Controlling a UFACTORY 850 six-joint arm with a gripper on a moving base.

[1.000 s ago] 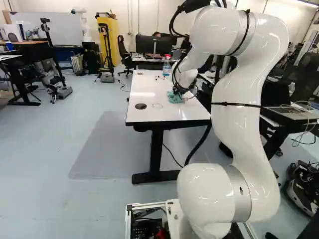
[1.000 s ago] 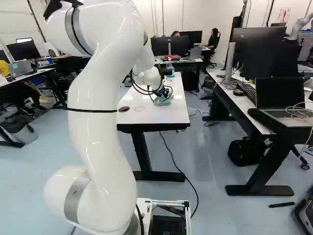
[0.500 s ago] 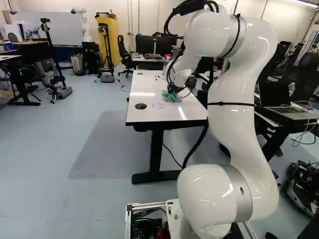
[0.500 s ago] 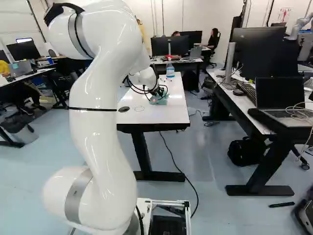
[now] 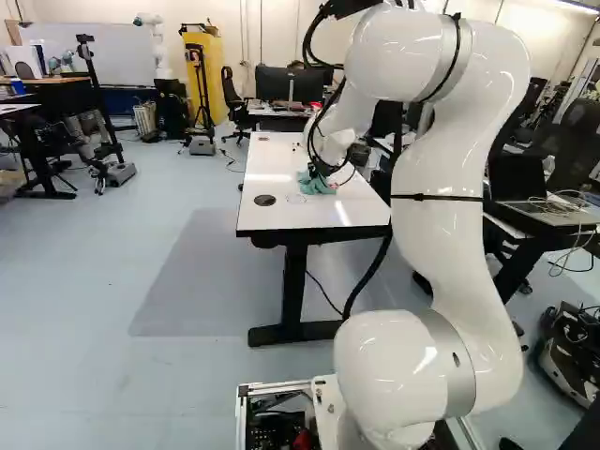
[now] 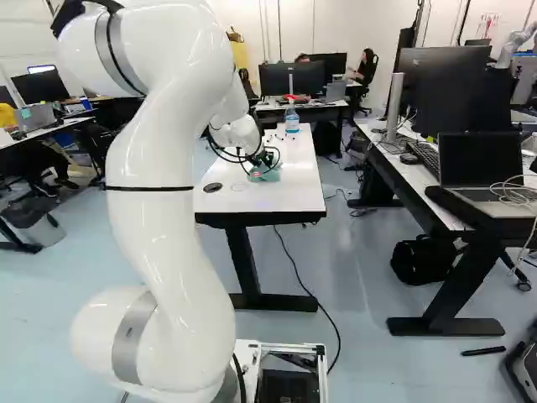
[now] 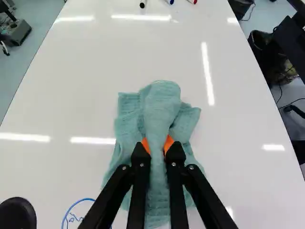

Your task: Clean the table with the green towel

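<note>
- On the white table (image 7: 95, 62), toward the end nearer our base, the green towel (image 7: 162, 107) lies bunched under and just ahead of our gripper (image 7: 157, 146).
- Grip: fingers a little apart, not meeting. A thick fold fills the gap, pressed from both sides by the orange pads (image 7: 169, 143).
- Lie of cloth: raised fold runs lengthwise between the fingers, roughly along the table's long axis; loose cloth spreads out to either side.
- Target, as we judge it: the blue ink mark (image 7: 72, 219). It sits just left of the towel and a little back toward our base, between towel and black grommet (image 7: 17, 214). What shows of it is uncovered.
- Only our one arm on the job. We think the next stroke wants a short drag left and back, cloth kept pressed down.
- Risk: too light a press may skim over the ink; bunched cloth may leave part unwiped.
- Markers (image 7: 143, 4) lie well ahead of the gripper, off that path.
</note>
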